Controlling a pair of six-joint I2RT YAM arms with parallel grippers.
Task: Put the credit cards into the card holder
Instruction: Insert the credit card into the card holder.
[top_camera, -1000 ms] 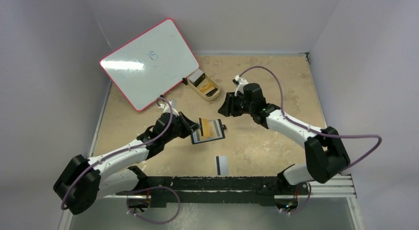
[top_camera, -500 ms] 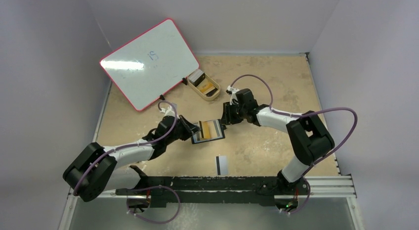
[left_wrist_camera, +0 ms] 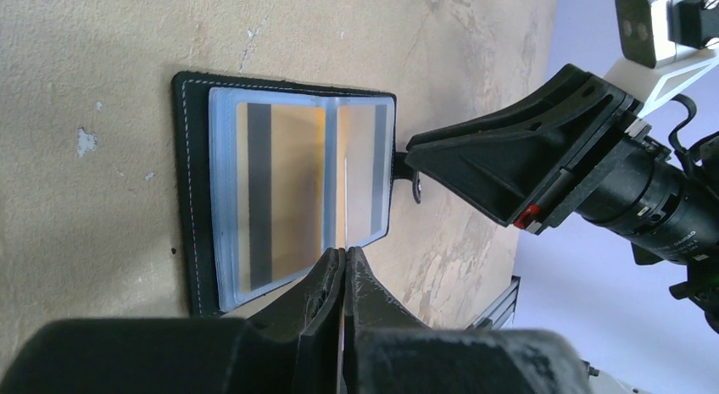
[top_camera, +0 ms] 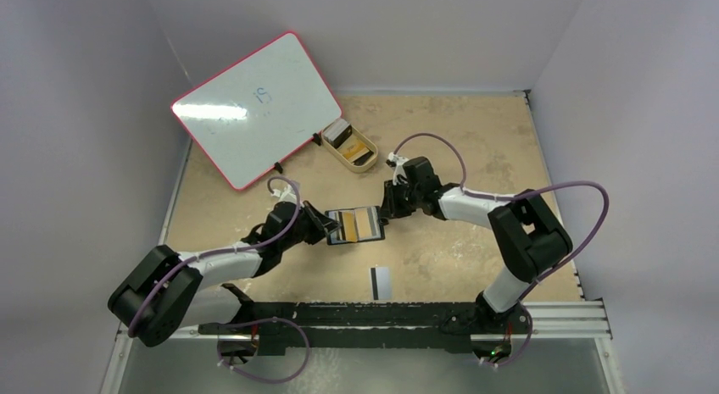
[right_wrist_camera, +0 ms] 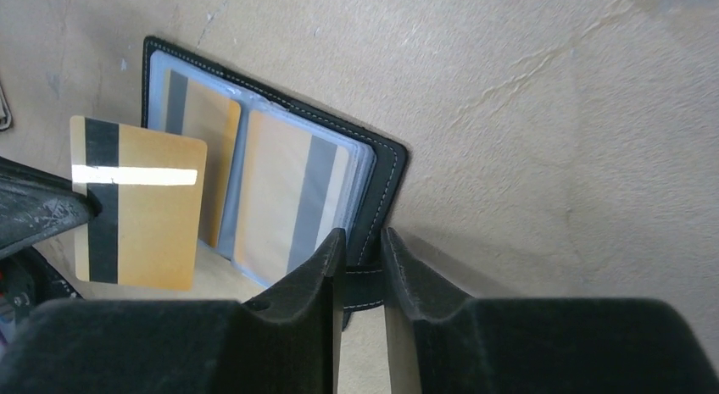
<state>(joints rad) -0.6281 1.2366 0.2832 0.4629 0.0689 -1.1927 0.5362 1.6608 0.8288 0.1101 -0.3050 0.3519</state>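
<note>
The black card holder [top_camera: 358,224] lies open on the table, with striped cards showing through its grey-blue pockets [right_wrist_camera: 280,191]. My left gripper [top_camera: 331,227] is shut on an orange-gold credit card with a black stripe [right_wrist_camera: 140,203] and holds it on edge just above the holder's left half. In the left wrist view the card is a thin line [left_wrist_camera: 346,233] between the shut jaws [left_wrist_camera: 345,257]. My right gripper [top_camera: 389,211] sits at the holder's right edge, its jaws [right_wrist_camera: 363,235] nearly closed around the snap tab [right_wrist_camera: 366,285]. A grey card with a black stripe [top_camera: 381,281] lies flat nearer the bases.
A tan oval tray [top_camera: 365,163] holding small items stands behind the holder. A red-framed whiteboard [top_camera: 254,106] leans at the back left. The black base rail [top_camera: 381,313] runs along the near edge. White walls close in the table on the left, back and right.
My right gripper came down and left from above the table to the holder's snap tab. The left gripper lowered the orange card nearer the holder, which now lies flatter.
</note>
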